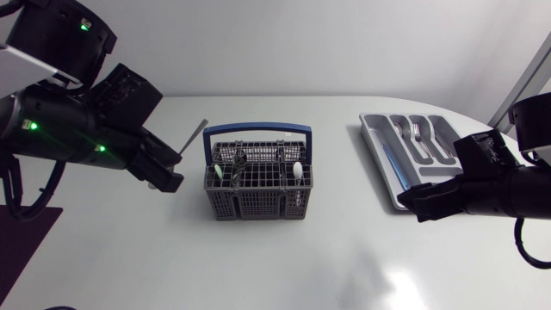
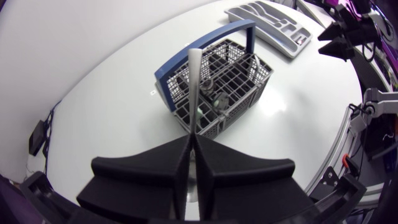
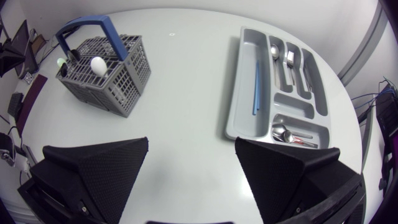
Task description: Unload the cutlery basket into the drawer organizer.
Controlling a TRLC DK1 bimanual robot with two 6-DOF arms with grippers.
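As the head view looks down on the table (image 1: 344, 258), left gripper (image 1: 165, 178): clenched on a slim piece of cutlery (image 1: 195, 136) that slants up and away from the fingers, just beside the basket's left end.
cutlery basket (image 1: 258, 203): grey grid with a blue handle (image 1: 256, 128), standing mid-table; several pieces stand in it, one with a white rounded end (image 1: 297, 170).
drawer organizer (image 1: 385, 164): grey tray well apart from the basket, towards the right arm; forks (image 1: 417, 133) lie in its lengthwise slots.
right gripper (image 1: 419, 205): well above the table at the organizer's near end.
left wrist view, left gripper (image 2: 193, 152): both fingers pressed flat onto the piece of cutlery (image 2: 194, 87), whose pale shaft rises straight out from between them.
left wrist view, cutlery basket (image 2: 245, 93): ahead of the gripper, behind the held shaft, upright on the table.
left wrist view, drawer organizer (image 2: 273, 28): beyond the basket, with the right gripper (image 2: 324, 43) just beside it.
right wrist view, right gripper (image 3: 191, 149): released, its two fingers spread wide with bare table between them, grasping nothing.
right wrist view, drawer organizer (image 3: 239, 106): just ahead of one finger; a blue stick-like piece (image 3: 255, 87) lies in the long slot, more cutlery in the slots beside it, and spoons (image 3: 287, 133) in the cross compartment nearest the gripper.
right wrist view, cutlery basket (image 3: 118, 87): farther ahead past the other finger, well apart from the organizer, the white rounded end (image 3: 97, 63) showing at its top.
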